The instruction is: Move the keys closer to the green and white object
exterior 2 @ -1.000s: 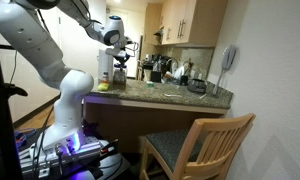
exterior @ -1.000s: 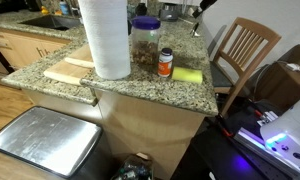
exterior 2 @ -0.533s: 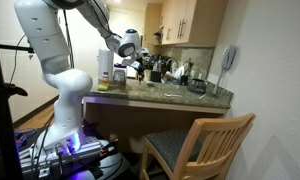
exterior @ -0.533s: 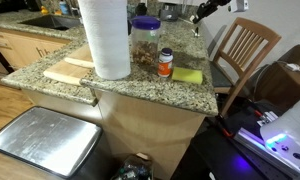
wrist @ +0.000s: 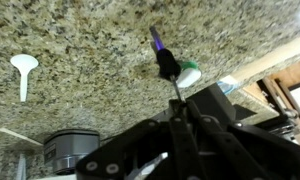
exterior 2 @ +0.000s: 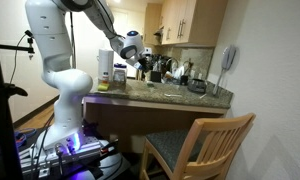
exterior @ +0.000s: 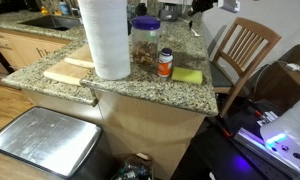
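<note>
My gripper (wrist: pixel 177 112) is shut on the keys (wrist: pixel 167 64). They are black and purple, and they hang from the fingertips above the speckled granite counter (wrist: pixel 80 40). The gripper also shows high above the counter in both exterior views (exterior 2: pixel 138 54) (exterior: pixel 202 5); the keys are too small to make out there. Another object (exterior: pixel 187 75) is a flat yellow-green sponge block. It lies near the counter's end next to a white bottle with an orange label and a dark cap, well apart from the gripper. It also shows in an exterior view (exterior 2: pixel 103 87).
A tall paper towel roll (exterior: pixel 105 38) and a glass jar (exterior: pixel 145 42) stand on the counter by a wooden board (exterior: pixel 70 72). A white spoon (wrist: pixel 23 70) and a metal can (wrist: pixel 70 150) sit below the gripper. A wooden chair (exterior 2: pixel 200 145) stands by the counter.
The arm has swung along the counter, to the right and a little lower in an exterior view, away from the sponge end. Things on the counter have not moved.
</note>
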### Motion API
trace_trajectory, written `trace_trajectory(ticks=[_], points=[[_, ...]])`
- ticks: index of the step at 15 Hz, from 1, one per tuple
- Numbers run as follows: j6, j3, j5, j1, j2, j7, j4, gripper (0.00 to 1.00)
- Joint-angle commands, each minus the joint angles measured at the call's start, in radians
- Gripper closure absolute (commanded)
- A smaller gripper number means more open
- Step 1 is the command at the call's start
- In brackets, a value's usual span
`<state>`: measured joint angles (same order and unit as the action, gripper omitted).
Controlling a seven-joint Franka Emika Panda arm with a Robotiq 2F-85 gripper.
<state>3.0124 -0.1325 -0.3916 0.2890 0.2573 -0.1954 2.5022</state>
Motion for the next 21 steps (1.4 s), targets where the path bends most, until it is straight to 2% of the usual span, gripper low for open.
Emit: trace_trajectory(ticks=[1, 2, 3, 5, 6, 7, 9, 11, 16, 18, 21], points=[[0.097, 0.014, -0.059, -0.003, -0.164, 0.121, -0.126, 0.98], [0.095, 0.022, -0.043, -0.006, -0.165, 0.143, -0.131, 0.98], [0.067, 0.004, -0.03, 0.002, -0.107, 0.103, -0.08, 0.92], [0.08, 0.012, -0.03, 0.003, -0.151, 0.135, -0.112, 0.92], [0.082, 0.013, -0.03, 0.003, -0.159, 0.14, -0.119, 0.98], [0.057, 0.011, -0.027, 0.005, -0.161, 0.126, -0.115, 0.98], [0.043, 0.003, -0.093, 0.03, -0.254, 0.128, -0.174, 0.98], [0.028, 0.009, -0.21, 0.055, -0.33, 0.118, -0.248, 0.98], [0.033, 0.039, -0.417, 0.008, -0.529, 0.15, -0.464, 0.98], [0.028, 0.019, -0.427, 0.006, -0.6, 0.191, -0.517, 0.98], [-0.006, 0.041, -0.452, -0.022, -0.668, 0.213, -0.571, 0.98]])
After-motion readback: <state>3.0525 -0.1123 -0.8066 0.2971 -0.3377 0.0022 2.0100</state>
